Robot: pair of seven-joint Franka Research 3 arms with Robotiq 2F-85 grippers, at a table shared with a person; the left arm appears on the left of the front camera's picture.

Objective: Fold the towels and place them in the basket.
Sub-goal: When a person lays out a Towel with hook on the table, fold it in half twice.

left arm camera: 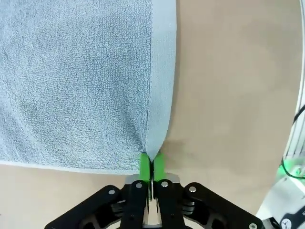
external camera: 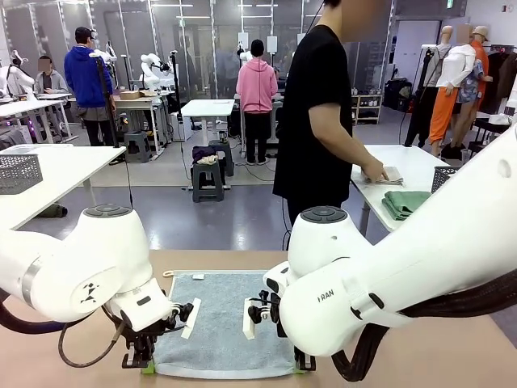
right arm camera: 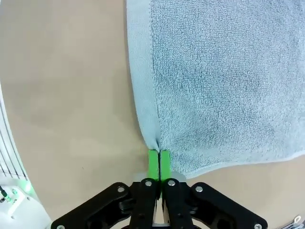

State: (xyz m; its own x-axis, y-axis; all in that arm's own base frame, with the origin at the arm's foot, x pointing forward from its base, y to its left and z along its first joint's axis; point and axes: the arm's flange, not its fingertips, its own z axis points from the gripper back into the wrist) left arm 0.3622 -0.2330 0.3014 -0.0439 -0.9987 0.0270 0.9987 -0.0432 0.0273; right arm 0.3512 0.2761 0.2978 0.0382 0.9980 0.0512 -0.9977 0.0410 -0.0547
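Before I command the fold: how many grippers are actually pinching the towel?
2. The left gripper is shut on the towel at its near left corner; the right gripper is shut on its near right corner.

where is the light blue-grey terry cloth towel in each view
Front view: the light blue-grey terry towel lies flat at bottom centre.
Left wrist view: it covers the upper left, one corner pinched by the left gripper.
Right wrist view: it covers the upper right, one corner pinched by the right gripper.
Shared landmark: the towel's two near corners, each clamped in a gripper.
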